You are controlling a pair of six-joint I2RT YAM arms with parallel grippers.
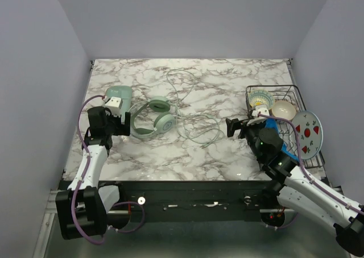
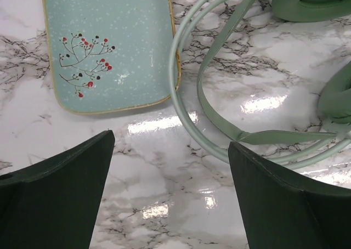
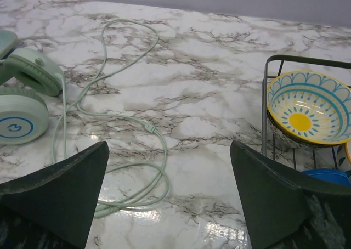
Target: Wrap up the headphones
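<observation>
Left arm fairly low over the marble table (image 1: 170,155), right arm higher.

Left gripper (image 1: 124,125) (image 2: 171,142): jaws spread wide, nothing between them, only bare marble.
- Headphones (image 1: 152,119) (image 2: 312,5) (image 3: 33,71), count 1. They lie flat on the table just to the right of this gripper. The arched headband (image 2: 202,90) curves ahead of the gap and past the right finger (image 2: 290,199).
- Ear cups (image 1: 165,123), count 2. They lie side by side, beyond the headband from this gripper.
- Flat mint dish (image 1: 119,93) (image 2: 109,46), count 1, with a berry-branch print. It lies ahead and to the left, just beside the headband; contact cannot be told.

Right gripper (image 1: 232,126) (image 3: 168,145): jaws also parted, holding nothing.
- Cable (image 1: 187,116) (image 3: 104,51), count 1. It is strewn in loose loops ahead and left of the fingers, with the nearest loop just ahead of the gap. It runs back to the ear cups at far left in the right wrist view.
- Wire rack (image 1: 296,90) (image 3: 265,95), count 1, to this gripper's right.
- Bowls, count 2: a patterned bowl (image 1: 260,97) (image 3: 307,109) and a cream bowl (image 1: 282,108), both in the rack.
- Strawberry plate (image 1: 307,134), count 1, at the rack's outer side.
- Blue item (image 3: 329,175), partly hidden.
</observation>
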